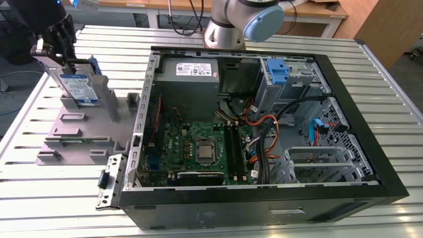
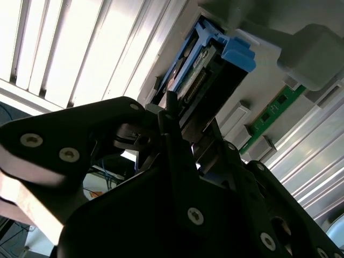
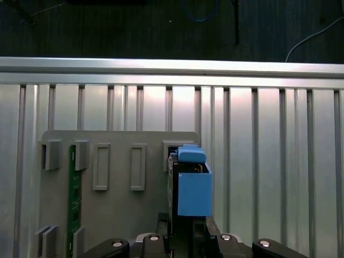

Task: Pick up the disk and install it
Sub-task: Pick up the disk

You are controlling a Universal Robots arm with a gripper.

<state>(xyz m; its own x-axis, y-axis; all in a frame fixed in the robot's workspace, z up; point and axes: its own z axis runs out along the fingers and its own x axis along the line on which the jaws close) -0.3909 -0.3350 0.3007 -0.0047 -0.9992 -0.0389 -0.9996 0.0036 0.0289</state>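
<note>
Quick count from what we've got: one arm (image 1: 233, 21), one gripper (image 1: 65, 59), one disk (image 1: 79, 89), one grey holder block (image 1: 73, 134) and one open computer case (image 1: 390, 183), all on a slatted metal table (image 1: 59, 193). The disk stands upright on its edge at the far end of the holder, at the exterior view's left of the case. The gripper (image 3: 185, 224) has its jaws clamped on the disk's top end, one on each flat side. In the first wrist view we're looking straight down at the disk (image 3: 193, 191) with its blue bracket. There's also one green memory stick (image 3: 72, 199) slotted in the holder (image 3: 118, 215), well apart from the disk. Room-wise, the holder sits just beside the case wall. The table's (image 3: 269, 161) bare slats run past one side of the disk, and its edge lies not far beyond the holder. Inside the case we count one grey power supply (image 1: 188, 74), one tall blue latch (image 1: 278, 72), one motherboard (image 1: 198, 144) and a silver metal cage (image 1: 317, 161) at the near corner. Hard bits: the holder's posts cover the disk's bottom edge. The exterior view cuts off the arm and the gripper's upper body. In the second wrist view the black gripper (image 2: 191, 115) body blocks most of the disk (image 2: 236, 51).
</note>
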